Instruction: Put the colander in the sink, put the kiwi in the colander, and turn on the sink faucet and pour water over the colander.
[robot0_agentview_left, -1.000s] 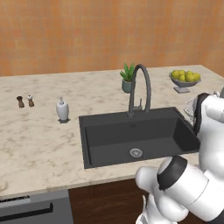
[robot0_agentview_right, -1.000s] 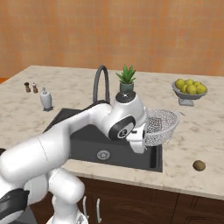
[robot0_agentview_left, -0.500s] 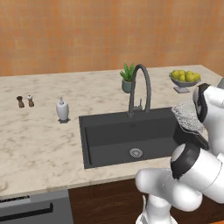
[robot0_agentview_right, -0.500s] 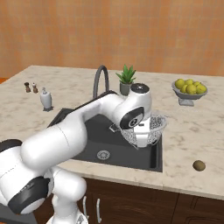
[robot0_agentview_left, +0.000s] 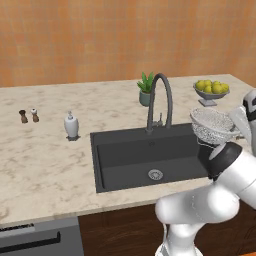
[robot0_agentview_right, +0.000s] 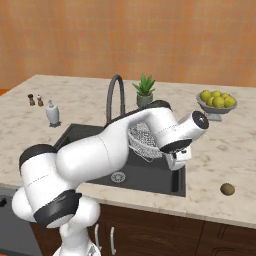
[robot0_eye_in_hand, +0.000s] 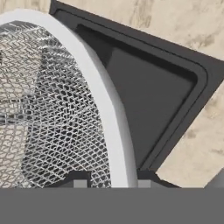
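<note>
Silver mesh is what you have in the gripper (robot0_eye_in_hand: 109, 180): its two dark fingertips (robot0_eye_in_hand: 78, 180) are pinched on the white rim of the colander (robot0_agentview_left: 212, 125), one tip on each side of the rim, as the hand view shows. You hold the colander tilted in the air above the right end of the sink (robot0_agentview_left: 145, 155), its bowl clear of the basin floor. In the right base view the colander (robot0_agentview_right: 145, 141) hangs partly hidden behind the arm, over the basin's right half and just right of the sink faucet (robot0_agentview_right: 115, 97).

The dark charcoal sink is set in the speckled beige counter (robot0_agentview_left: 45, 160), with its round silver drain (robot0_agentview_left: 155, 174) near the middle of the basin floor. The faucet (robot0_agentview_left: 161, 100) rises from the sink's back edge, its spout arched forward over the basin.

Your kiwi (robot0_agentview_right: 227, 189) lies on the counter near the front edge, well right of the sink's right front corner. Toward the counter's back right corner stands a grey footed bowl of yellow-green fruit (robot0_agentview_right: 216, 100). A small potted plant (robot0_agentview_left: 146, 87) stands behind the faucet. Left of the sink you have a white soap dispenser (robot0_agentview_left: 71, 125), and farther left two small shakers (robot0_agentview_left: 28, 115).
</note>
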